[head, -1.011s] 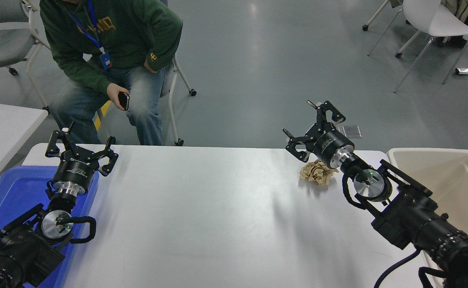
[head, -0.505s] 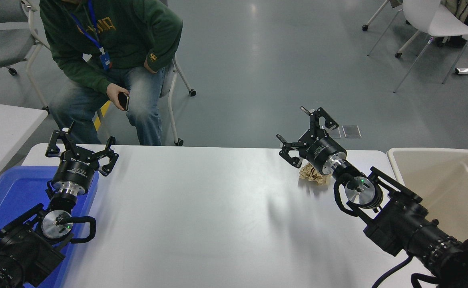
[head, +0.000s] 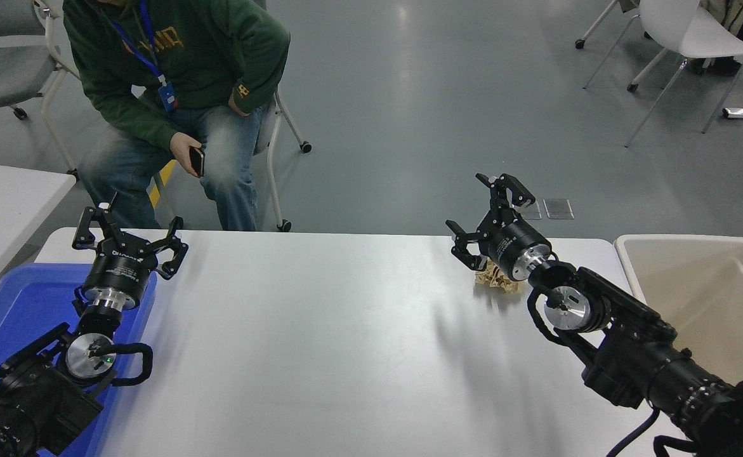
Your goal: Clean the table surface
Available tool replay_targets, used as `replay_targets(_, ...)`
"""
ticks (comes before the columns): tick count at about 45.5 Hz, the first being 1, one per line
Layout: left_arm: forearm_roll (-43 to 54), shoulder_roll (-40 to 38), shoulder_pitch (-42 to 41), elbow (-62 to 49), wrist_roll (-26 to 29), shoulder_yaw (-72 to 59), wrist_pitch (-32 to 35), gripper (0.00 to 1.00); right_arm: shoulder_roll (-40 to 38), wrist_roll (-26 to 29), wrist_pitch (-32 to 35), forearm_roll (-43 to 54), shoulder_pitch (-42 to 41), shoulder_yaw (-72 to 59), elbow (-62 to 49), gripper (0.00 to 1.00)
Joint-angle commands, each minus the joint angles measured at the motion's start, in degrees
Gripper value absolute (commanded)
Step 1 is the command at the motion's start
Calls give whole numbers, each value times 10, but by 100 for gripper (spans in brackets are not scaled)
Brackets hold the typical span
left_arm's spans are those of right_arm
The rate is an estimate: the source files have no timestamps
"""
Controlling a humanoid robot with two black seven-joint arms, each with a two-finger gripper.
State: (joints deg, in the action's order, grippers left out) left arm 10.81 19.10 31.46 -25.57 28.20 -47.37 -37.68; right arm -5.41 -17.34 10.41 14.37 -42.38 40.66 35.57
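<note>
The table surface point(head: 346, 343) is a wide glossy white top filling the lower picture. A crumpled tan paper wad point(head: 493, 279) lies near its far right edge, mostly covered by my right wrist. My right gripper point(head: 488, 212) hangs open just above and beyond the wad, nothing between its fingers. At the lower left, my left gripper point(head: 129, 236) is parked open over the far end of the blue tray.
A blue plastic tray point(head: 9, 304) sits at the table's left end. A cream bin point(head: 707, 292) stands off the right end. A seated person point(head: 174, 95) holding a phone is beyond the far edge. A smaller white tabletop point(head: 3, 197) is at left.
My right arm has lowered slightly, and the gripper is still above the paper wad. The left arm has not moved.
</note>
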Motion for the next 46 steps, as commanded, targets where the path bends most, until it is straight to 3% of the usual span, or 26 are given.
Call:
replay_targets(1, 0, 0, 0, 0, 0, 0, 0, 100, -4, -22, -26, 64, 0, -1, 0, 100)
replay_targets(12, 0, 0, 0, 0, 0, 0, 1, 100, -21, -13, -29, 108, -11, -81, 6, 100)
replay_targets(27, 0, 0, 0, 0, 0, 0, 0, 100, -83, 64, -21, 115, -97, -265, 11, 100)
replay_targets(38, 0, 0, 0, 0, 0, 0, 0, 100, -101, 72, -3, 115, -159, -359, 10, 100)
replay_targets(46, 0, 0, 0, 0, -1, 0, 0, 100, -100, 179, -6, 113, -185, -399, -8, 100)
